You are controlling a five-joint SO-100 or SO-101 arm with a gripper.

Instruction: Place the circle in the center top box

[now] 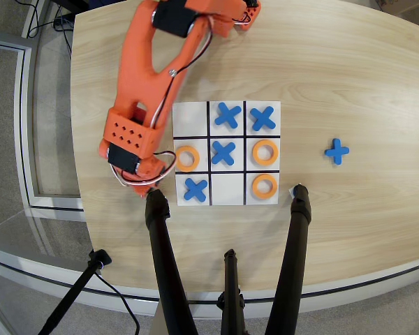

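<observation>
The orange arm reaches from the table's top edge down to the left of the white 3x3 board (227,135). Its gripper (145,180) points down beside the board's lower left corner, and the wrist hides its jaws. Three orange rings lie on the board: one in the left middle cell (188,158), close to the gripper, one in the right middle cell (265,152) and one in the bottom right cell (265,185). No fourth ring shows. The middle cell of the row farthest from the arm's base (228,190) is bare.
Blue crosses lie in several cells (228,115) (263,118) (223,152) (195,188), and one lies off the board on the right (337,151). The top left cell (190,116) is bare. Black tripod legs (160,251) (293,244) stand on the table's near edge.
</observation>
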